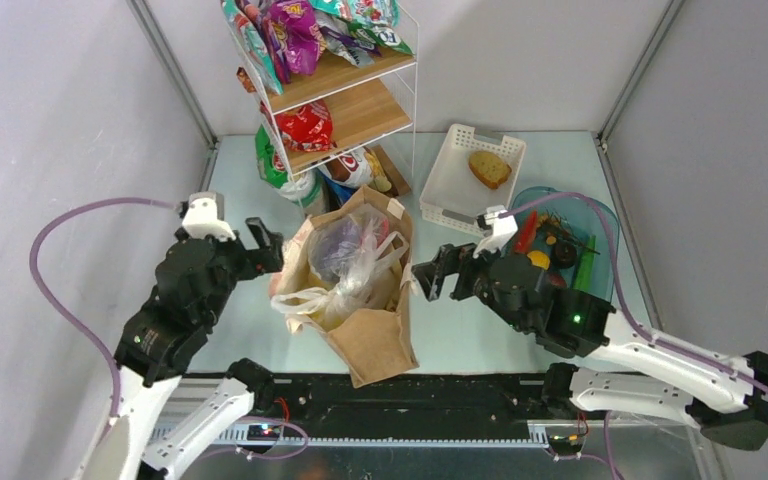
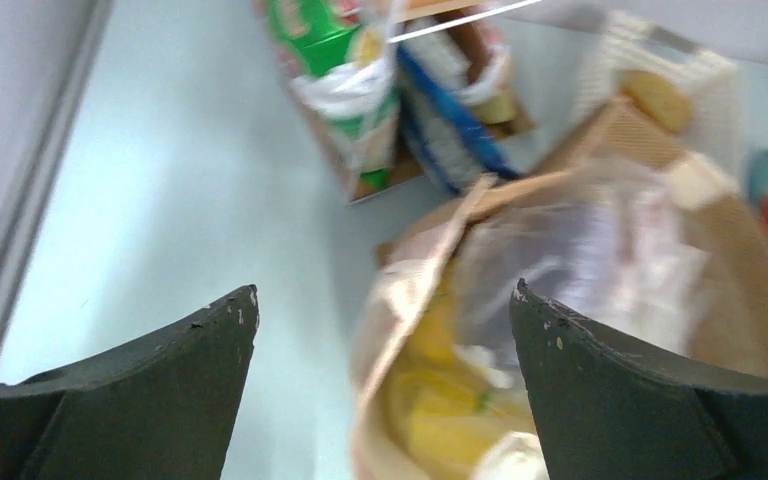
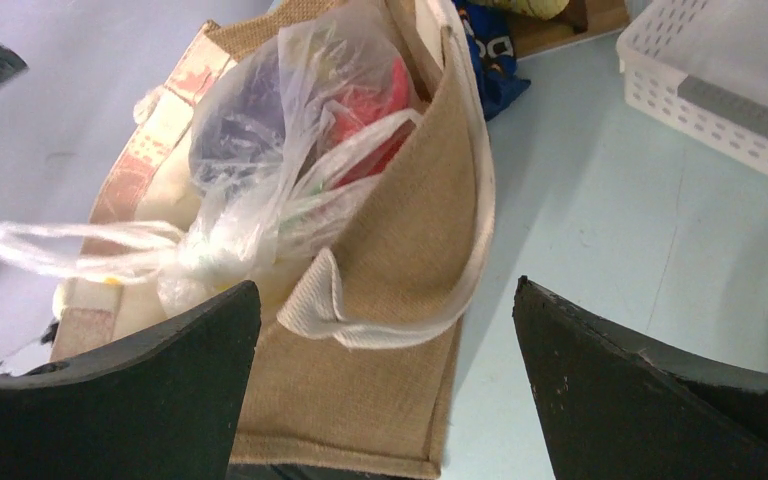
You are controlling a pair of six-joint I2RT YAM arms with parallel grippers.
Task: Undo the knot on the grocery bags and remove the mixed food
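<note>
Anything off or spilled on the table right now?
Nothing spilled or damaged. Only oddity: the clear plastic bag is stuffed inside the brown bag, one loop handle flopped over the rim, left in the top view.

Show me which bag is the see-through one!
The thin plastic bag sitting inside the brown bag. Purple and red show through it, while the brown one is solid and hides whatever it holds.

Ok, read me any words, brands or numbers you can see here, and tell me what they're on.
None reads clearly.
Snack packets atop the shelf rack: print too small.
Red packet lower down: logo too small.
Blue packet behind the brown bag: white letters cut off.
Green packet: blurred.
</note>
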